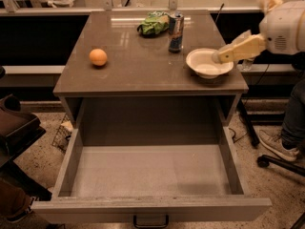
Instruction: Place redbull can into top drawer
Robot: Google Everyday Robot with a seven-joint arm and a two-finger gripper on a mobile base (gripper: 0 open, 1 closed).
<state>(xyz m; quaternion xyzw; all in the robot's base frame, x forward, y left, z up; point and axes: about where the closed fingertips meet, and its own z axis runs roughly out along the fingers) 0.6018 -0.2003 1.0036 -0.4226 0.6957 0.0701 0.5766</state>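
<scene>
Slim blue-and-silver redbull can (176,26), upright on cabinet top (138,68); gripper (218,57) over white bowl (202,71) (jaws: cannot tell); top drawer (152,208) open

The top drawer (152,173) stands pulled out, its floor open from above. On the surface (138,73), the redbull can (176,26) has a green bag (153,24) just beside it at 10 o'clock and a white bowl (202,67) near at 4 o'clock. Its 6 o'clock side is free. The end effector (220,56) hangs over the bowl's 3 o'clock rim. An orange (98,57) lies well apart at 8 o'clock.
</scene>
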